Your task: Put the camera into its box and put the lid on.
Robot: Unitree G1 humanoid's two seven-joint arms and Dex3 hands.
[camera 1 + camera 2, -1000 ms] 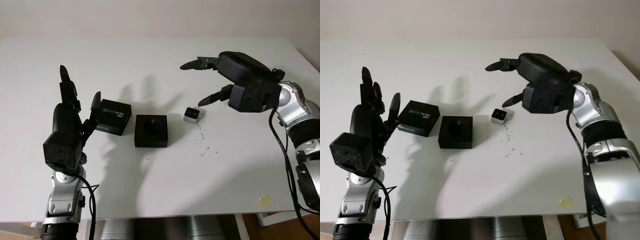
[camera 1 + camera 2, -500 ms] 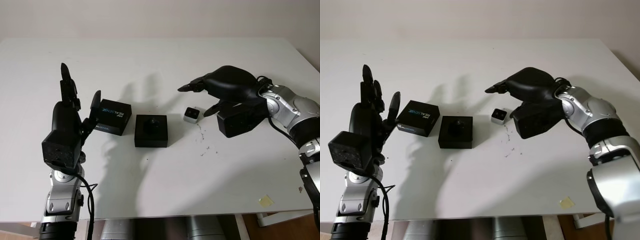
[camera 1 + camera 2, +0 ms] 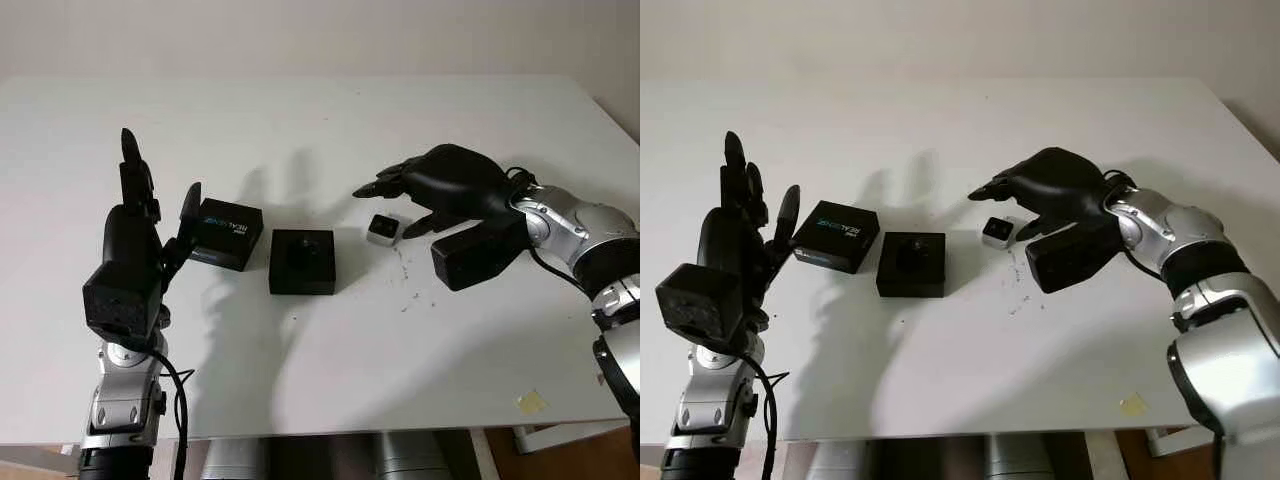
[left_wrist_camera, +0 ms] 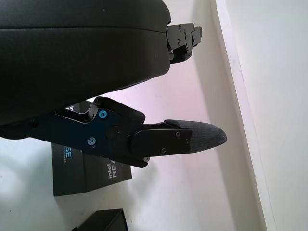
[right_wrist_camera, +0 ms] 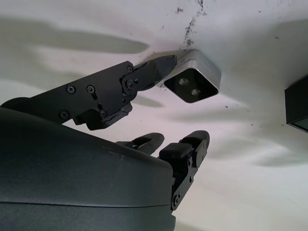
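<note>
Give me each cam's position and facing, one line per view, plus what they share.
Left eye view: head, looking down at the white table; the left arm enters from the bottom, the right arm from the right, open left hand raised beside the lid.
Right eye view: same scene from slightly to the side; open right hand over the camera.
Left wrist view: at the left hand, facing the lid.
Right wrist view: at the right hand, facing the camera.
Shared: box in both eye views.

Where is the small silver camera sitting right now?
In the head views the camera lies on the white table, just right of the open black box, beneath the open right hand.
</note>
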